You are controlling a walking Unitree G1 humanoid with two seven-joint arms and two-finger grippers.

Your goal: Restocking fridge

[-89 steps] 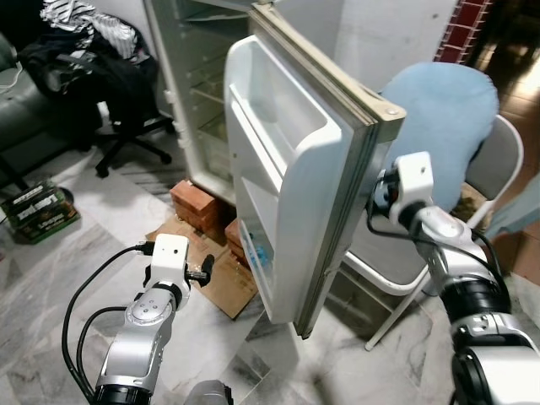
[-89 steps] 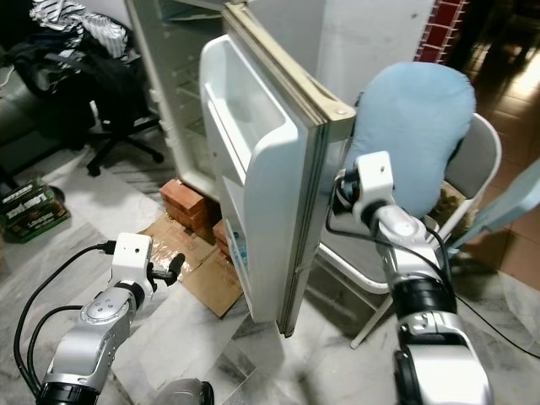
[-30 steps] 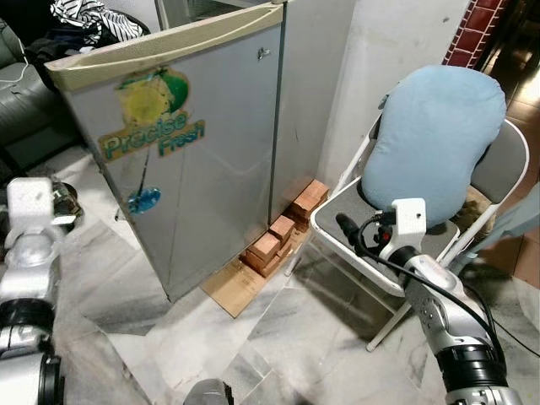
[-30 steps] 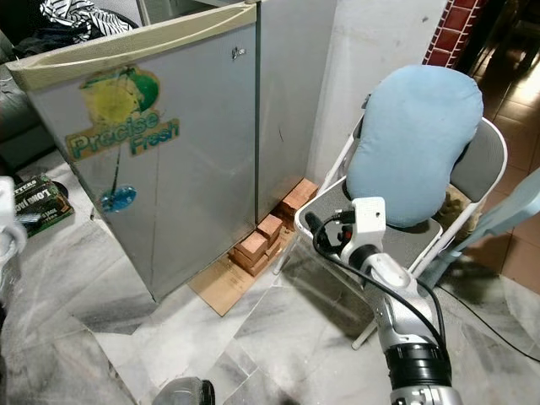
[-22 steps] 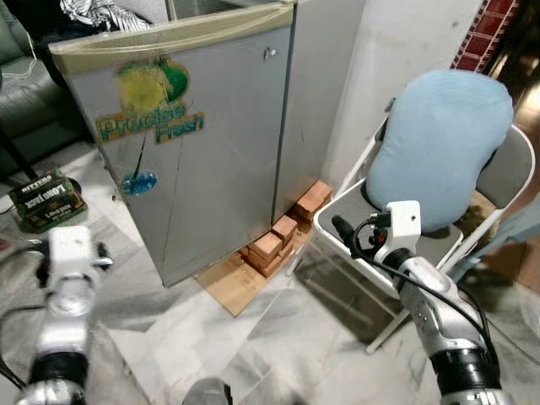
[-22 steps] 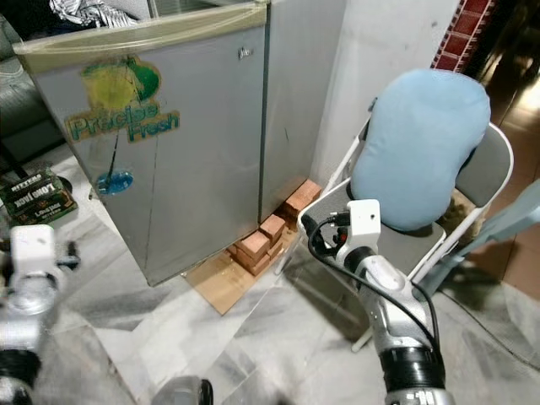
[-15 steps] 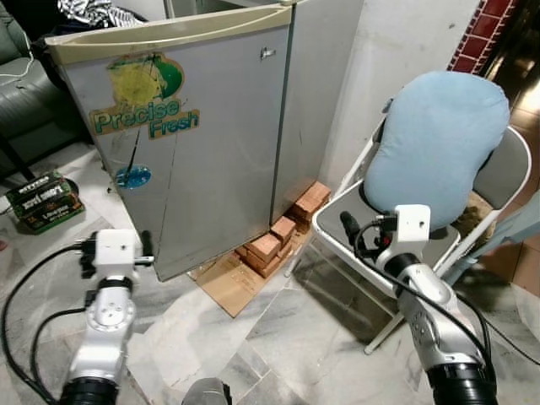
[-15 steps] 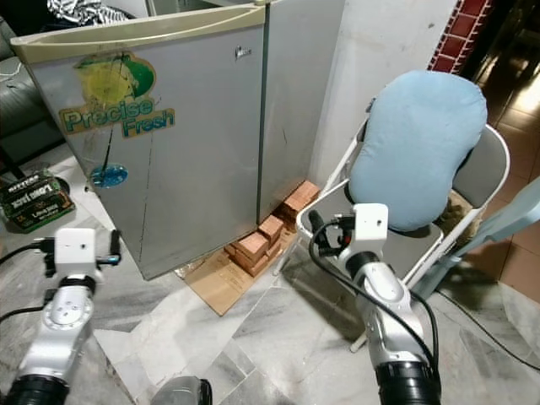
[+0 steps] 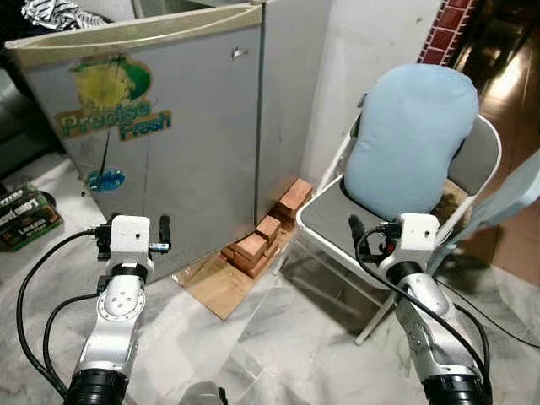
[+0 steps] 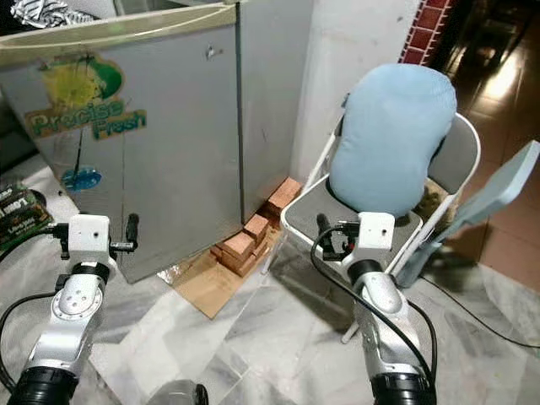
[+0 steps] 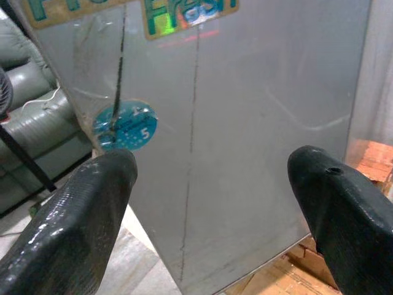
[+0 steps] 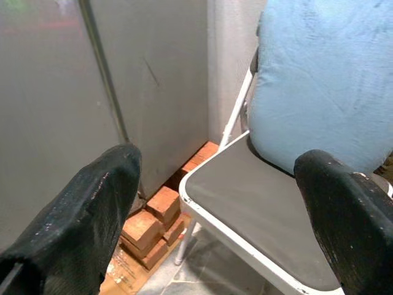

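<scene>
- The fridge (image 9: 177,126) stands with its grey door partly open; the door carries a "Precise Fresh" sticker near the top and a small round blue sticker lower down.
- The fridge rests on red bricks (image 9: 263,232), which sit on a flattened piece of cardboard (image 9: 218,287) laid on the marble floor (image 9: 295,337).
- The left gripper (image 11: 209,184) is held up in front of the lower part of the fridge door, near it but not touching. Its fingers (image 11: 92,203) are spread wide apart and hold nothing; the door shows plainly between them in the left wrist view.
- The right gripper (image 12: 215,184) is raised in front of the folding chair (image 9: 337,221), pointing toward the gap between chair seat and fridge. Its fingers (image 12: 92,209) are likewise spread wide and empty.
- The folding chair has a white frame and a grey seat. It stands just beside the fridge on the robot's right, close to the white wall (image 9: 371,51).
- A light blue cushion (image 9: 405,139) leans upright against the chair's backrest, its lower edge resting on the seat.
- A dark green box with printed lettering (image 9: 21,218) lies on the floor to the robot's left of the fridge.
- Black cables (image 9: 42,287) loop from the left arm; a further cable loops at the right wrist.
</scene>
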